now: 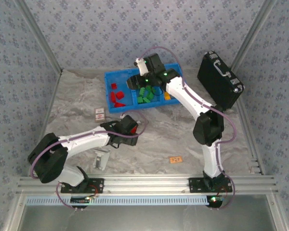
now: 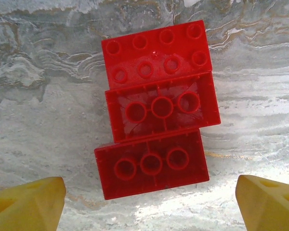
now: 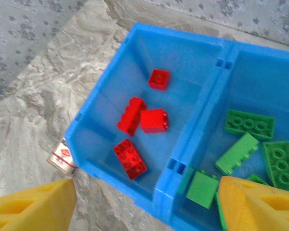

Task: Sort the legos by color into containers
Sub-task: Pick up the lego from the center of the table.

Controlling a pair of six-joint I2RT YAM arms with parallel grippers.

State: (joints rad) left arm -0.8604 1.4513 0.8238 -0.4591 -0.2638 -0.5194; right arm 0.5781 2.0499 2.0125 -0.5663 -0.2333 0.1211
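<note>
Closest to the arm bases, a grey-white bracket [image 1: 102, 159] and a flat orange tag [image 1: 176, 159] sit well apart on the marbled table [image 1: 159, 139]. A bit further out, the left gripper [image 2: 149, 209] hangs over three red legos [image 2: 156, 108] lying edge to edge on the table, one studs-up and two hollow-side-up. Its yellow fingers [image 2: 29, 202] are spread wide, pinching nothing.

Next there's a small white card [image 1: 100, 114], just in front of the blue tray [image 1: 111, 77]. The right gripper [image 3: 144, 211] hovers by a tray divider, fingers apart too, with nothing in them. The left compartment [image 3: 173, 53] has four red legos, and the middle compartment [image 3: 260, 82] has green legos [image 3: 248, 124]. A bit of orange-yellow lego [image 1: 167, 96] peeks out at the tray's right end. A black case [image 1: 219, 79] stands tilted at the far right.
</note>
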